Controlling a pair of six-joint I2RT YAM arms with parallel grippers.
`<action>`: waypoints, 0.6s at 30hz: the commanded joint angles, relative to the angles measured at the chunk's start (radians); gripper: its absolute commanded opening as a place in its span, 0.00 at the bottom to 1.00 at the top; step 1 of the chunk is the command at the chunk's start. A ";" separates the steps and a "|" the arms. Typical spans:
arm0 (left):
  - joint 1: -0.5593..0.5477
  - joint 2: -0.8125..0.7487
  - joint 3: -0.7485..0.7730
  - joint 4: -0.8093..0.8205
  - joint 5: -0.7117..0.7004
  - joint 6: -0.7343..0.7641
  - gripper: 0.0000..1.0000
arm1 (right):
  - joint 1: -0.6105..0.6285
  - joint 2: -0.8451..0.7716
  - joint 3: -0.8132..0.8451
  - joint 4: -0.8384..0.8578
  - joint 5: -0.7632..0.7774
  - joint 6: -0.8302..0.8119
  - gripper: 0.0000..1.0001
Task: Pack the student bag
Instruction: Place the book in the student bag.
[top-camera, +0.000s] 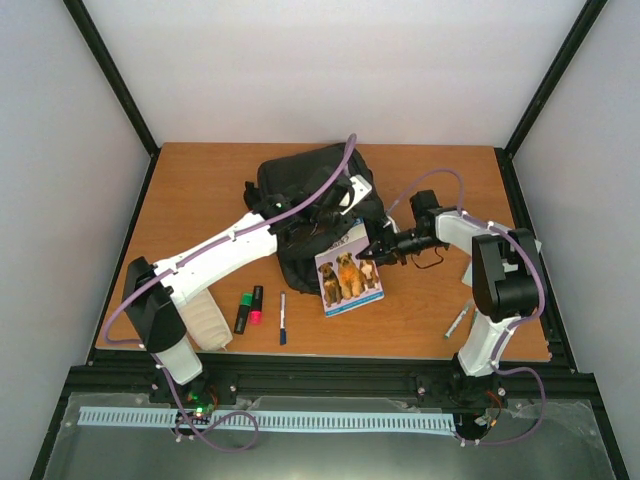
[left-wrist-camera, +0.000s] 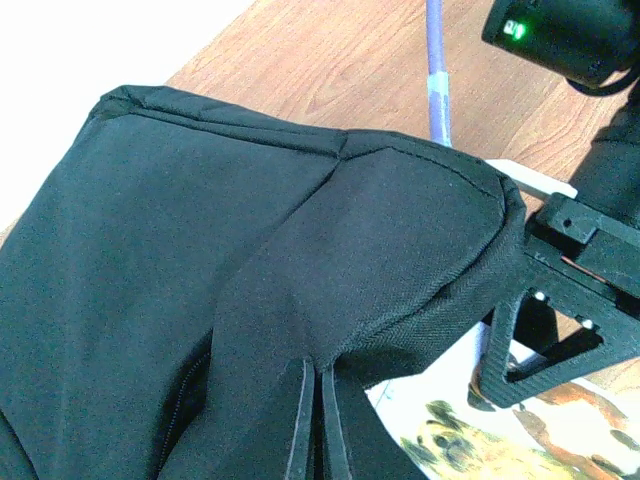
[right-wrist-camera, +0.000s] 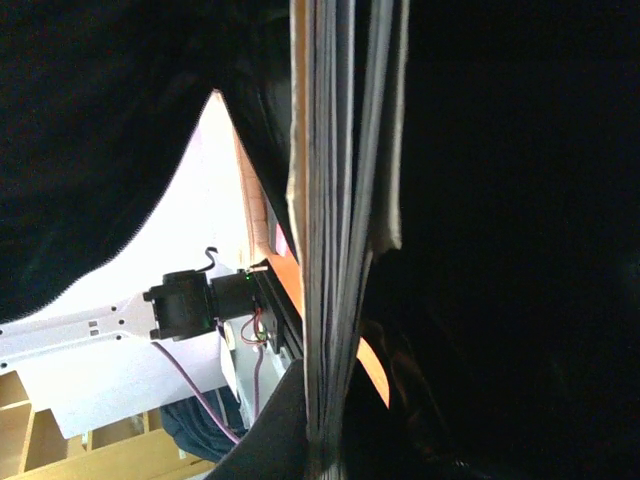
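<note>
bag (top-camera: 300, 185) lies at the centre rear of the table (top-camera: 430, 320). left hand (left-wrist-camera: 318, 390) is clenched on a fold of bag fabric. right hand (top-camera: 378, 250) is clamped on a book (top-camera: 348, 275) with dogs on its cover. the book's far end meets the bag's near side.

Large black fabric student bag (top-camera: 297, 178), rumpled

student bag (left-wrist-camera: 150, 250) — matt woven cloth, book (top-camera: 350, 275) — paper, wooden table (top-camera: 420, 315)
</note>
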 joint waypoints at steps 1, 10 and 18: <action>0.002 -0.082 -0.006 0.118 0.032 -0.030 0.01 | -0.005 0.005 0.047 0.021 -0.027 -0.007 0.03; 0.002 -0.086 -0.073 0.143 0.051 -0.041 0.01 | -0.010 -0.056 0.120 -0.076 0.234 -0.078 0.44; 0.006 -0.092 -0.087 0.147 0.025 -0.024 0.01 | -0.016 -0.231 0.106 -0.207 0.330 -0.197 0.66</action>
